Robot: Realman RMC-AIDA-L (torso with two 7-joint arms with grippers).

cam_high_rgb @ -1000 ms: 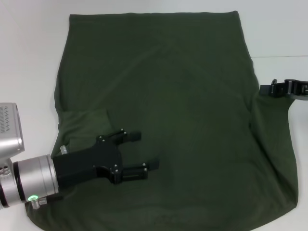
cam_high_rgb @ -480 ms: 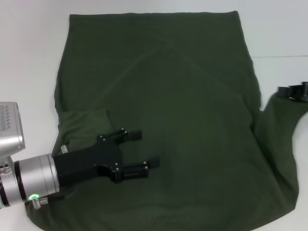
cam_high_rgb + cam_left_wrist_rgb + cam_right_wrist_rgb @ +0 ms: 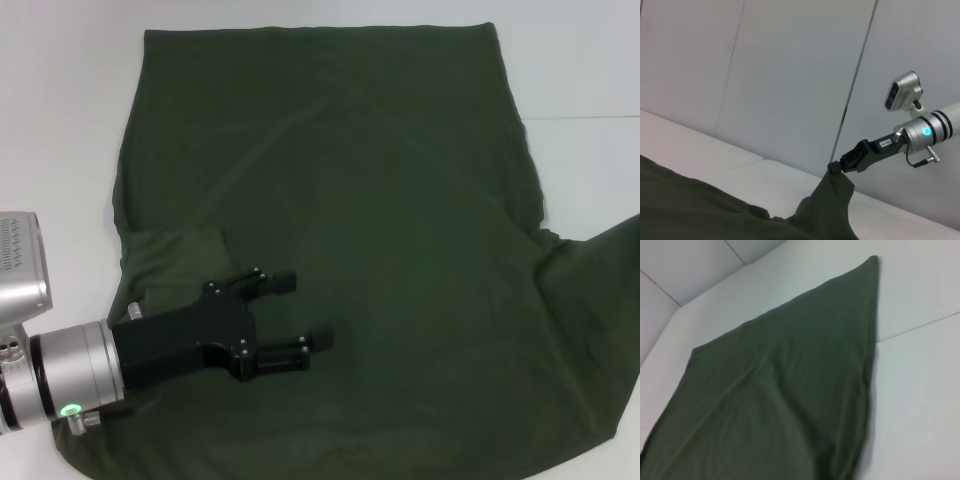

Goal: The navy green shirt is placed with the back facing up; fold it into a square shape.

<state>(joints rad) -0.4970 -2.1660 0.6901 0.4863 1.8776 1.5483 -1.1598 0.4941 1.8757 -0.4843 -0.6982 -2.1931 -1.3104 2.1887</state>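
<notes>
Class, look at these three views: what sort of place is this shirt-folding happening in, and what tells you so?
Probably a robot test bench or lab, not a home: a bare white table, plain grey wall panels behind it, and only the navy green shirt laid out between the left gripper and right gripper.

Head down – wrists low across shirt (image 3: 360, 200)

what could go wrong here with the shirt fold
The right gripper pinches only a small tip of the navy green shirt, lifted off the table; that hold may slip. The left gripper hovers open above the cloth, so a hard pull could drag the shirt under it.
</notes>
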